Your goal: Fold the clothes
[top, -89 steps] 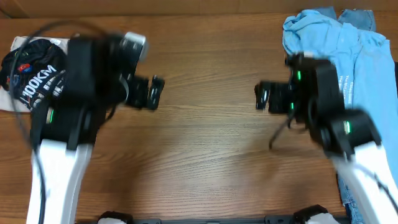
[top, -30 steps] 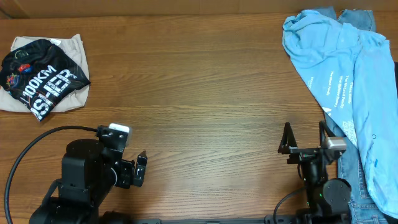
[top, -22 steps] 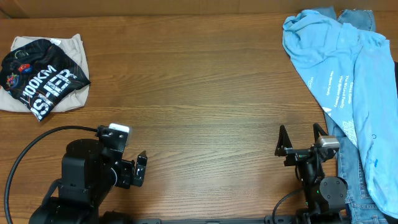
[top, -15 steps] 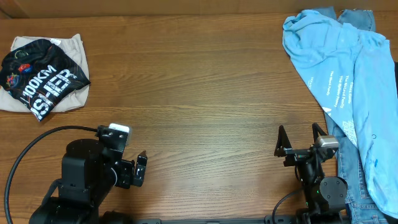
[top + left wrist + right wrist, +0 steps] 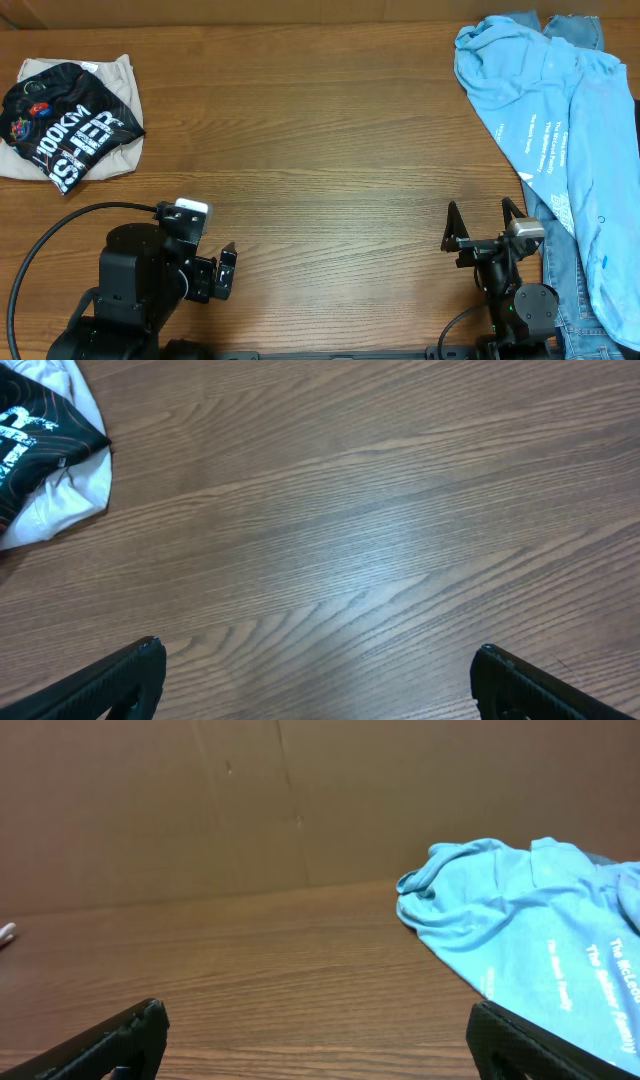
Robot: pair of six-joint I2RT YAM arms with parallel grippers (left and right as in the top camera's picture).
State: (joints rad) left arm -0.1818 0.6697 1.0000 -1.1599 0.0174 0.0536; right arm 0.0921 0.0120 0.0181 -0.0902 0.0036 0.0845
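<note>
**Overhead view.** Illumination is even and diffuse, coming from above. The worktop [image 5: 330, 150] renders a uniform warm brown with no hot spots. Shadows are short and soft: a narrow dark edge under the black shirt [image 5: 65, 125] at upper left, and shallow shading in the folds of the light blue shirt [image 5: 540, 100] at upper right. Focus is sharp across the frame, and the white lettering is legible.

**Left wrist view.** Bright, with crisp wood grain. A faint pale sheen crosses the centre. The left gripper [image 5: 318, 665] fingers [image 5: 110, 685], in the lower corners, appear near-black with soft edges.

**Right wrist view.** Dimmer overall. The brown wall [image 5: 250, 800] looks flat and slightly grainy. The blue shirt is the brightest area, at right. The right gripper [image 5: 318, 1025] fingers [image 5: 110, 1045] are dark and out of focus.
</note>
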